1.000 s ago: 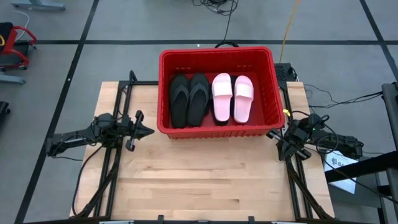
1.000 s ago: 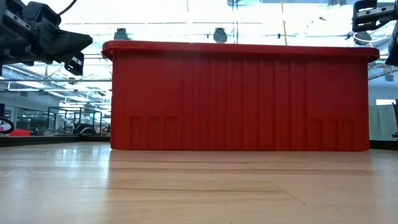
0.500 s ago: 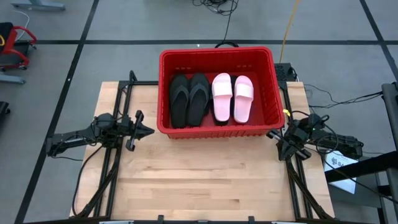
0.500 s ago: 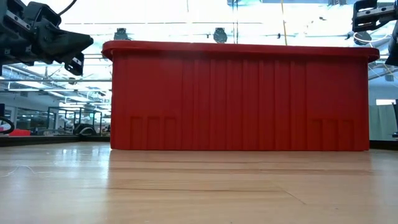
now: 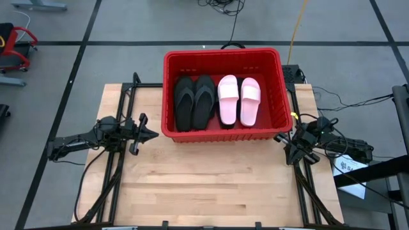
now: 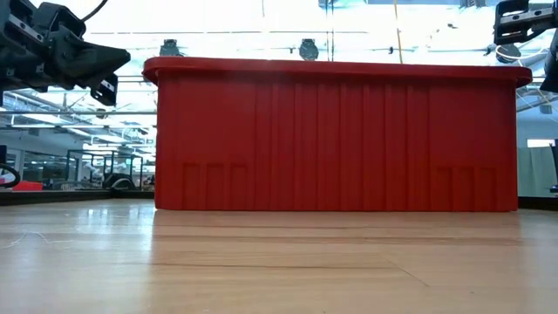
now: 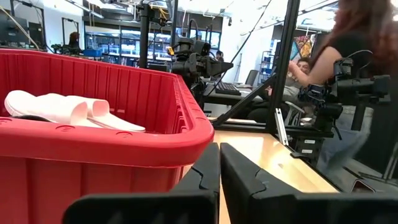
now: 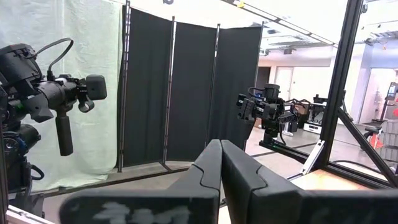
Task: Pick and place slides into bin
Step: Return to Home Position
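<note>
While both my arms are held up at the sides of the bench (image 5: pixel 211 185), the red bin (image 5: pixel 220 53) stands at the middle of its far edge, and every slide I can see lies inside it. A pair of black slides (image 5: pixel 195 101) lies side by side in the bin's left half. A pair of pink slides (image 5: pixel 239 100) lies side by side in its right half. All four run lengthwise from the near wall to the far wall.

My left fingers (image 5: pixel 153 134) are pressed together with nothing between them. They sit toward the bench's left edge, near the bin's near left corner, pointing at it but apart from its wall. From that wrist, the pink slides show just over the bin's thick rim.

My right fingers (image 5: pixel 280 138) are likewise closed and empty. They sit just off the bin's near right corner, close to the bench's right edge, and do not touch the bin. From that wrist they face dark curtain panels (image 8: pixel 174 93).

From bench height, the bin's ribbed near wall fills the middle. My left fingers are up beside its top left corner, well clear of the bench top.
</note>
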Controlling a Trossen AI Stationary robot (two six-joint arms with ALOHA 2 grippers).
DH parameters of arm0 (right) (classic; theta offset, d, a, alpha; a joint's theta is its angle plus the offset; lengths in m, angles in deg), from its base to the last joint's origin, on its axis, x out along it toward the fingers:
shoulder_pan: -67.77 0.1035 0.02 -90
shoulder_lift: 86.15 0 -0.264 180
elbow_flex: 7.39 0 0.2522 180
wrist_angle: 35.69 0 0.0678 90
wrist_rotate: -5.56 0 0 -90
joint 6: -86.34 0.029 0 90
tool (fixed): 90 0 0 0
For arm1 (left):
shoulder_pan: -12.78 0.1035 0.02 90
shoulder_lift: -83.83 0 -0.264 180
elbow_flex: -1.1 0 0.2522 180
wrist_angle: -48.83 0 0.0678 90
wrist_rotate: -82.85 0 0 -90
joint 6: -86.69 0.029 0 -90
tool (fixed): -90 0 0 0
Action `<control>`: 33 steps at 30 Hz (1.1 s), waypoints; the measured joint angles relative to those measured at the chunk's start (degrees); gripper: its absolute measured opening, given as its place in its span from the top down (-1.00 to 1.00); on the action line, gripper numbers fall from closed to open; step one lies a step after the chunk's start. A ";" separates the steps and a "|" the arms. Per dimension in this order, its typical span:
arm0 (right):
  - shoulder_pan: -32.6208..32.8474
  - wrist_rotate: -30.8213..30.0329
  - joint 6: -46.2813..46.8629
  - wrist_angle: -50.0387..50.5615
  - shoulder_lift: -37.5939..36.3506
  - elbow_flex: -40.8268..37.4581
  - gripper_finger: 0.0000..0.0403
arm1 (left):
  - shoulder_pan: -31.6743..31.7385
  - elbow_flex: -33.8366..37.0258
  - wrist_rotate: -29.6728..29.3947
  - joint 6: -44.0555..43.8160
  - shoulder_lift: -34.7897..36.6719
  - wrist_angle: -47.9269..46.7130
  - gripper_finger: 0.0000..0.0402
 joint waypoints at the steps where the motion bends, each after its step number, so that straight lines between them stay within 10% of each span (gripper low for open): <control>1: 0.00 0.00 0.00 0.00 0.00 0.00 1.00 | 0.00 -0.02 0.00 0.00 0.00 0.00 0.94; 33: 0.00 -0.01 -0.02 0.00 0.01 0.00 1.00 | 0.00 -0.04 -0.02 0.00 0.00 -0.02 0.87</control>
